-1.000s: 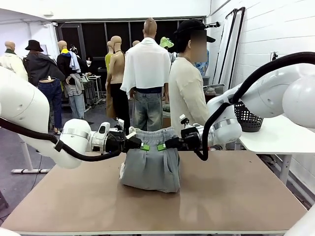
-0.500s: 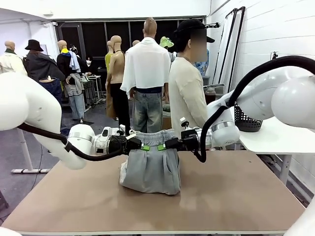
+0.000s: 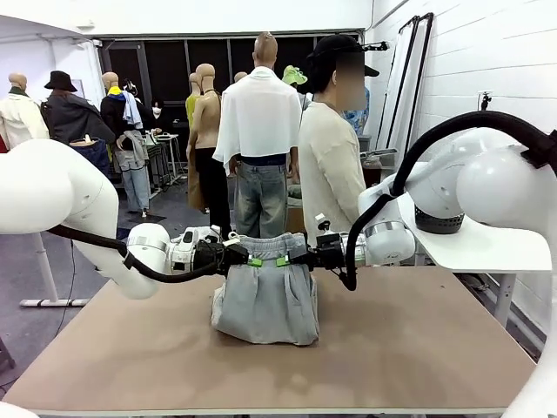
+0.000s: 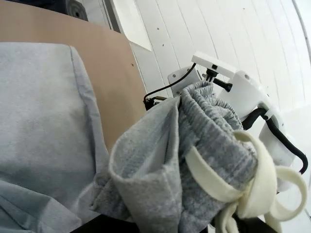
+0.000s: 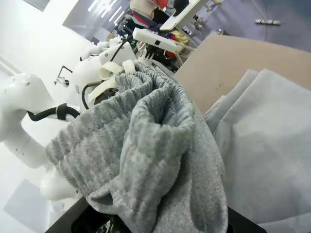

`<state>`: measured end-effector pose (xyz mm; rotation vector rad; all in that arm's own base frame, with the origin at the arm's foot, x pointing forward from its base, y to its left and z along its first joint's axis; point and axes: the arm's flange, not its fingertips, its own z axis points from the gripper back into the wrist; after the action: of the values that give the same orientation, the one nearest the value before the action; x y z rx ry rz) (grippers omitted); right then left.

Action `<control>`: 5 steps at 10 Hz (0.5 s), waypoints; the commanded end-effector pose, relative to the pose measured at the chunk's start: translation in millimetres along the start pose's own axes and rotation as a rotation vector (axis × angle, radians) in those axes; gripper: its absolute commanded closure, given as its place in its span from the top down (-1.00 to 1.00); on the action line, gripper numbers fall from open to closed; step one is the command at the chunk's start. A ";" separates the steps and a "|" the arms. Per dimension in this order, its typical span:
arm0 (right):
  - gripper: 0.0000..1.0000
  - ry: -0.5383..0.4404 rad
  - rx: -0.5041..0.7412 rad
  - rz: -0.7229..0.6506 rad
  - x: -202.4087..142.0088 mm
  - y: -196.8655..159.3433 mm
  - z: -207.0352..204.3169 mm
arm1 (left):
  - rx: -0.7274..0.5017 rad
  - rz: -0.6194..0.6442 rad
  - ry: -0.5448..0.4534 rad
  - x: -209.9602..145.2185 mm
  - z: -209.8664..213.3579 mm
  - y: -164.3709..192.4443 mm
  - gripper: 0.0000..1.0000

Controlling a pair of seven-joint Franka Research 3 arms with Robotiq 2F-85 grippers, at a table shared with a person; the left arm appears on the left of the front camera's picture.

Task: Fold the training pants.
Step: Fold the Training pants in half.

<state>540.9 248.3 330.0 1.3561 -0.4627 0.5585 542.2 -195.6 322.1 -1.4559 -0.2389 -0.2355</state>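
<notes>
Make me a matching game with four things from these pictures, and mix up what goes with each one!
Things:
1. training pants
2. left gripper
3. table
4. drawstring

Descriptions:
A. cream-coloured, tied at the waistband
B. light grey, hanging from the waistband with the bottom resting on the table
C. brown and flat
D. shut on the waistband, opposite the right gripper

Pairs: 1-B, 2-D, 3-C, 4-A
</notes>
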 end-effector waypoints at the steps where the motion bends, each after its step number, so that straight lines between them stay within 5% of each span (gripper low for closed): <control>1: -1.00 -0.034 -0.068 -0.032 10.8 -19.2 23.4 | 0.052 0.026 -0.076 13.6 39.3 13.3 -1.00; 5: -1.00 0.000 -0.003 -0.006 2.5 -4.4 -3.5 | 0.010 0.002 -0.008 2.2 2.8 3.3 -1.00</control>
<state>545.8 255.7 327.0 1.3503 -0.4563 0.5565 544.9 -195.5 318.4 -1.4492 -0.2391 -0.2301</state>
